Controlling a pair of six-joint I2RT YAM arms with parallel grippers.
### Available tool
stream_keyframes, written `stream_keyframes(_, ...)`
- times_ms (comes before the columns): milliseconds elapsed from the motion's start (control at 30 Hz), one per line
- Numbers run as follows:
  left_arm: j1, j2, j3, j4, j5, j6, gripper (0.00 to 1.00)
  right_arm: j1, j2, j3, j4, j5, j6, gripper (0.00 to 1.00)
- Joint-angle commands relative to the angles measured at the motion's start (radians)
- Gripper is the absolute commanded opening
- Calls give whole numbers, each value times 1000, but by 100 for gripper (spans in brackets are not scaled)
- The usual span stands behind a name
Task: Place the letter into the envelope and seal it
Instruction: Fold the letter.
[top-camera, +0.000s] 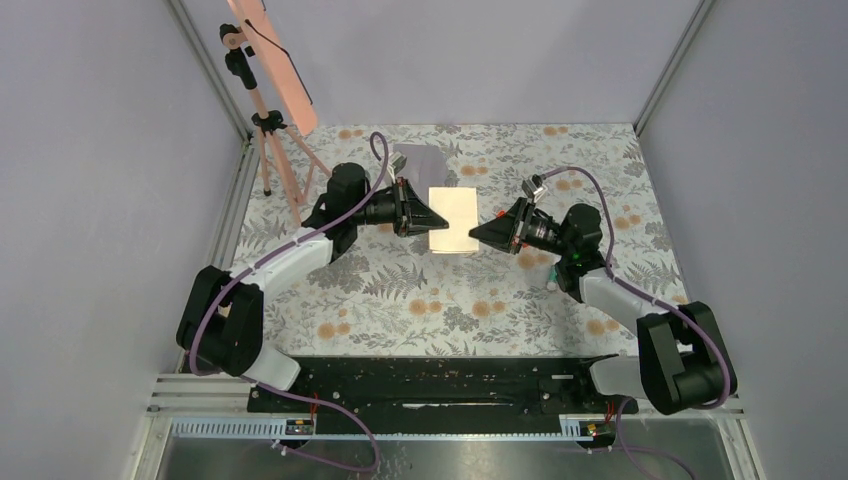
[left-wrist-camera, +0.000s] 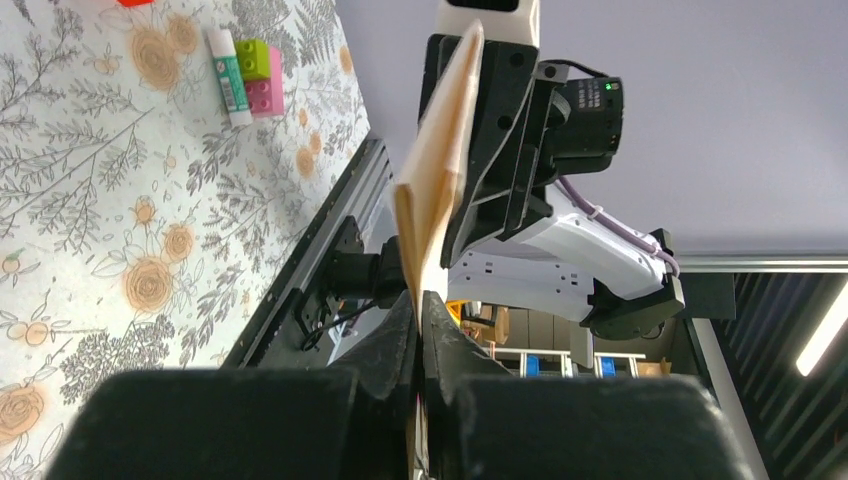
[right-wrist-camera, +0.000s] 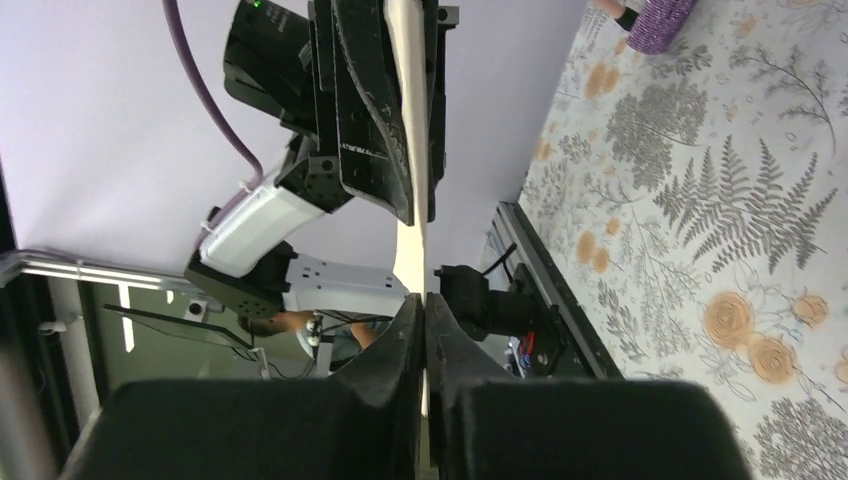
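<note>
Top external view: our left end effector (top-camera: 432, 217) is clamped on the letter (top-camera: 455, 215), held above the worktop (top-camera: 450, 300). The right end effector (top-camera: 478, 233) straddles its other edge, and we cannot tell if it grips. The envelope (top-camera: 420, 160) lies behind, so we judge inserting and sealing remain.

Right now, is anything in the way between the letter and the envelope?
Nothing loose. The left end effector pinches the letter, the right end effector is at its other edge, and the envelope lies just beyond. Only the left end effector covers the envelope's near edge in the top view.
</note>
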Motion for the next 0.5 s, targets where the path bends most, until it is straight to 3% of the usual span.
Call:
stream_keyframes(0, -4, 14, 53, 35, 25, 15, 0, -2, -63, -2, -140, -9, -116, 0)
stream_keyframes(67, -4, 23, 60, 22, 27, 21, 0, -2, -53, -10, -70, -26, -71, 1)
stream_keyframes(100, -4, 25, 63, 11, 26, 29, 0, -3, -37, -14, -11, -37, -30, 16)
stream_keyframes(133, -3, 25, 65, -3, 25, 40, 0, -3, -13, -22, 48, -48, 14, 43)
stream_keyframes(167, -3, 26, 68, -7, 25, 43, 0, -3, -1, -26, 112, -52, 52, 46)
stream_keyframes(200, -4, 24, 69, -9, 25, 44, 0, -3, 22, -33, 162, -54, 83, 46)
stream_keyframes(267, -2, 23, 73, -16, 21, 48, 0, -3, 48, -47, 229, -53, 121, 2)
stream_keyframes(367, -2, 18, 85, -45, 8, 69, 0, -3, 65, -59, 300, -71, 150, 0)
stream_keyframes(400, -2, 19, 92, -75, 2, 83, 0, -3, 68, -58, 300, -81, 150, 10)
stream_keyframes(433, -1, 16, 96, -90, -3, 95, 0, -3, 70, -58, 298, -88, 151, 36)
stream_keyframes(467, -2, 15, 98, -99, -7, 101, 0, -3, 72, -59, 297, -92, 151, 45)
